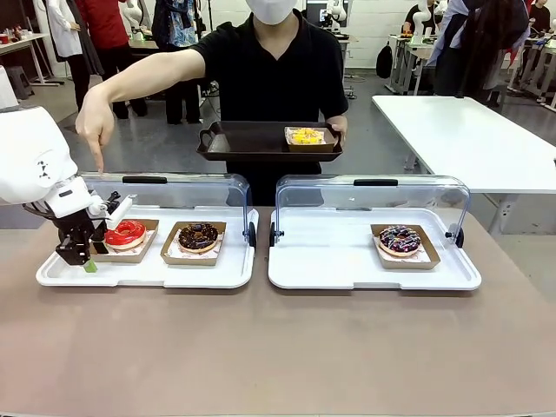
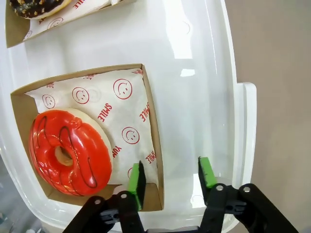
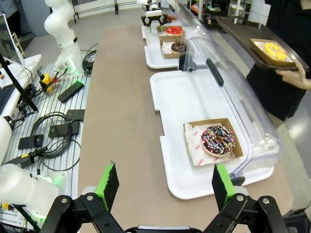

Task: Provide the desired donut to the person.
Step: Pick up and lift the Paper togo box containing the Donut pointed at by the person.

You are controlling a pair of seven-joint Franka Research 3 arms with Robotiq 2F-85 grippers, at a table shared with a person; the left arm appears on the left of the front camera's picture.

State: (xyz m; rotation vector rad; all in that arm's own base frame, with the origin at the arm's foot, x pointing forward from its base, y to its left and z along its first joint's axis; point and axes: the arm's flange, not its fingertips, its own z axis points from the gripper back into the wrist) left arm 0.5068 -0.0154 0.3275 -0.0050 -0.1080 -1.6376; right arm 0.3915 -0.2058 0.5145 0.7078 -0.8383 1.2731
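Left gripper (image 1: pixel 87 259) (image 2: pixel 171 170): lowered at the outer end of the white plastic tray (image 1: pixel 148 276) (image 2: pixel 194 73), jaws partly open and holding nothing.
Between its jaws: the side wall of the shallow brown cardboard tray (image 1: pixel 149 228) (image 2: pixel 154 141). One green pad (image 2: pixel 137 178) sat inside the wall, over the smile-printed paper liner (image 2: pixel 121 97). The other pad (image 2: pixel 206 171) sat outside, over bare white plastic with a gap to the wall.
Red-glazed ring donut (image 1: pixel 126 233) (image 2: pixel 68 153) (image 3: pixel 174 30): lay in that cardboard tray just beside the left gripper, on the inner pad's side, not touched by it.
Chocolate donut with nut crumbs (image 1: pixel 198 236) (image 2: pixel 36 7): in its own cardboard tray on the same white tray, beyond the red donut from the left gripper.
Person in a black T-shirt (image 1: pixel 269 78): stood across the counter (image 1: pixel 278 347) from the left gripper.
Pointing hand (image 1: pixel 95 126): hung above the left gripper, index finger aimed down.
Person's other hand (image 1: pixel 337 129) (image 3: pixel 291 75): held a dark serving tray (image 1: pixel 252 143) carrying a yellow-iced donut (image 1: pixel 306 136) (image 3: pixel 273 48).
Right gripper (image 3: pixel 165 167): jaws spread wide, empty, high over the counter.
Sprinkled dark donut (image 1: pixel 400 240) (image 3: pixel 218 139): ahead of and below the right gripper, on the second white tray (image 1: pixel 347 261) (image 3: pixel 170 121) under a raised clear lid (image 1: pixel 373 195) (image 3: pixel 228 92).
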